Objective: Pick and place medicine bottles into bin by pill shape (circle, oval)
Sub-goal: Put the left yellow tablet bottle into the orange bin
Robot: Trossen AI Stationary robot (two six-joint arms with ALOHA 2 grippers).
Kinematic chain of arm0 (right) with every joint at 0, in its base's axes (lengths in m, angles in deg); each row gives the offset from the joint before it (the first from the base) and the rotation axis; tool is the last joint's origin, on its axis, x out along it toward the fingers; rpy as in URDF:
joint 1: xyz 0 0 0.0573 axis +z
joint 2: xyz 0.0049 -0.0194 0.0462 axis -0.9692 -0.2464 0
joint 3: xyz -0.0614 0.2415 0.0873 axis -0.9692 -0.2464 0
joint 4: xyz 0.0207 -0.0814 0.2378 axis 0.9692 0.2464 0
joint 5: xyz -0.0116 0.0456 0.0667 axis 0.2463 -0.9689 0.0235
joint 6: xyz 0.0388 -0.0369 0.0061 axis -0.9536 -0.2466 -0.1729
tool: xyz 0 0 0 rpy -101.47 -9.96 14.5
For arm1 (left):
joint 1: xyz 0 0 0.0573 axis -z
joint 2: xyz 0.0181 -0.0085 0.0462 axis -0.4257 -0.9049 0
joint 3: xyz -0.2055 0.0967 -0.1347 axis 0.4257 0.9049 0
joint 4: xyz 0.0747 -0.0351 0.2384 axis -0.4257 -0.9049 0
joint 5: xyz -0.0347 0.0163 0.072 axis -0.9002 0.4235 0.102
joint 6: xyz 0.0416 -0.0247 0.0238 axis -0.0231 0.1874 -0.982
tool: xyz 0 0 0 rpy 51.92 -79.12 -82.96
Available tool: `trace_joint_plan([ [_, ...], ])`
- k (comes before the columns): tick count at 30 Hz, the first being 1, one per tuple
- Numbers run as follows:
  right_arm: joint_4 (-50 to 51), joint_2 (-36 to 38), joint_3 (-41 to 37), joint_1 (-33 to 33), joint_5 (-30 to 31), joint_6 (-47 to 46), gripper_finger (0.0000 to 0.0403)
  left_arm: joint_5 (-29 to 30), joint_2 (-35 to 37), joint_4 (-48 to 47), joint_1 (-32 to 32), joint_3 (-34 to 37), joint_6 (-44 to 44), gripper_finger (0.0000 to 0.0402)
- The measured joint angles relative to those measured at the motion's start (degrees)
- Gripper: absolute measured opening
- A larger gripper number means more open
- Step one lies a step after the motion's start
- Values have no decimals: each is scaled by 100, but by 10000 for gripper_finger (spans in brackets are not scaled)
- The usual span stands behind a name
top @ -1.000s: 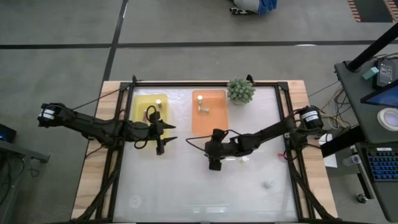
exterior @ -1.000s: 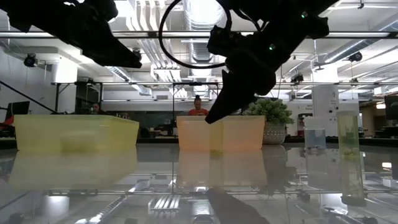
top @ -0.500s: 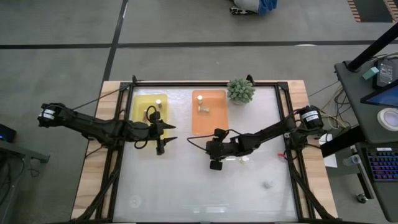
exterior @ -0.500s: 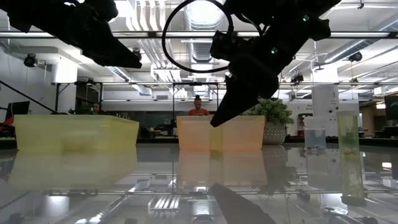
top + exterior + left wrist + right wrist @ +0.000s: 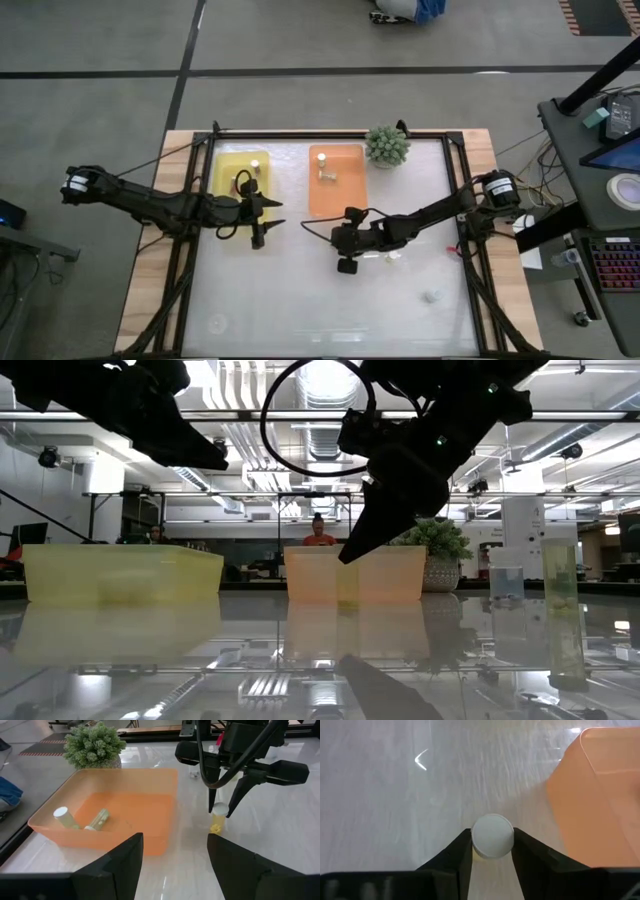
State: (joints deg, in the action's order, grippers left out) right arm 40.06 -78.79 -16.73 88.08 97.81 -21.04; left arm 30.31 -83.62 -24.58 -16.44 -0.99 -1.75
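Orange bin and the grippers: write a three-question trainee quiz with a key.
1. True or false: the right gripper has its fingers around a white-capped bottle.
2. How many bottles lie in the orange bin? A) none B) two C) five
3. Fill in: the left gripper hangs open beside the ___ bin.

Key: 1 true; 2 B; 3 yellow.
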Motion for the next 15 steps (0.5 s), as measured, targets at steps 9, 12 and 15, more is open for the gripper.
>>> trace_joint_plan([
  [9,407,409,519,-123,-18,-100,115,17,119,10,0,0,-101,206],
  [12,618,578,755,-442,13,-26,114,17,171,12,-2,0,-118,206],
  [15,596,689,902,-938,36,30,112,20,195,37,-4,0,-185,206],
])
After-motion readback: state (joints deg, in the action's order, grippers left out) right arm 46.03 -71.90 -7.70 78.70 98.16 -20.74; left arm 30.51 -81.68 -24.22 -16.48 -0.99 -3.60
